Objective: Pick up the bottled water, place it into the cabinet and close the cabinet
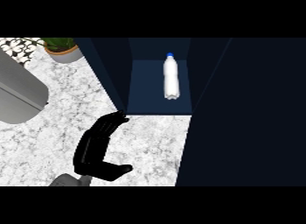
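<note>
White, blue-capped, the bottle (171,77) lies on its side on the floor of the cabinet (157,107), cap pointing to the back and base toward the open front. It rests a little right of the middle of that dark blue compartment, apart from both side walls, and nothing touches it.

Marbled grey-white bench (65,127) fills the left of the view. On it, just in front of the cabinet's left front corner, the left hand (96,146) shows black against the stone, coming up from the lower edge on its grey forearm. Its fingers (112,122) are bent over to the right and held together, tips up at the foot of the cabinet's left wall; whether they touch it I cannot tell. The thumb sticks out sideways to the right near the wrist. It holds nothing.

The right hand is out of sight.

A tall dark panel (252,113), seemingly the open door, covers the right of the view. At the far left stands a grey rounded appliance (13,92), and behind it a potted plant (62,48).
</note>
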Action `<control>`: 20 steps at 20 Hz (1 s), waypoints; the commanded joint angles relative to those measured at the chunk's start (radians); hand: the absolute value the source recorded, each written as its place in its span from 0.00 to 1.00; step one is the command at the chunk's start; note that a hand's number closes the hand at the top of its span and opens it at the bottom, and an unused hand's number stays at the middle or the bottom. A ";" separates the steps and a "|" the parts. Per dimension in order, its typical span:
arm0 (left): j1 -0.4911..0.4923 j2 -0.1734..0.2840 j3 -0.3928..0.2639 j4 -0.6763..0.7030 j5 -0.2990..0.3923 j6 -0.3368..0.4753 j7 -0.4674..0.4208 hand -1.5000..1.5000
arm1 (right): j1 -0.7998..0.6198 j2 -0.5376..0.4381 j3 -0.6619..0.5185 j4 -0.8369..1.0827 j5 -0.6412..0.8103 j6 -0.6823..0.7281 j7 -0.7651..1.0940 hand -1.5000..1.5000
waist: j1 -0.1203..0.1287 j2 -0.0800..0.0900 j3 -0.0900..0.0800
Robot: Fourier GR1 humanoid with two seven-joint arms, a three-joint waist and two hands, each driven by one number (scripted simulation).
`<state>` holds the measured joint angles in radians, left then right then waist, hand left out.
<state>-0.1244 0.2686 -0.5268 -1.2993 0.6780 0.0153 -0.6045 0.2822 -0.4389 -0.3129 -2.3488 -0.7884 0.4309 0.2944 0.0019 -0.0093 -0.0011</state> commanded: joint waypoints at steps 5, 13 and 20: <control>0.170 0.165 0.081 -0.177 0.017 -0.016 -0.018 0.00 | 0.051 0.024 0.196 -0.298 0.079 -0.081 0.101 1.00 | 0.001 -0.004 -0.001; 0.324 0.362 0.191 -0.262 0.004 -0.057 -0.070 0.00 | -0.075 0.002 0.406 -0.286 0.133 -0.206 0.160 1.00 | 0.012 -0.010 -0.004; 0.393 0.437 0.236 -0.345 0.059 -0.127 -0.052 0.00 | -0.302 0.048 0.643 -0.213 0.241 -0.346 0.190 1.00 | 0.018 -0.013 -0.006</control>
<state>0.2314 0.6516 -0.3234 -1.6074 0.7093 -0.0808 -0.6712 0.0345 -0.3950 0.2458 -2.3549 -0.7521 0.1938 0.4155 0.0213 -0.0182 -0.0058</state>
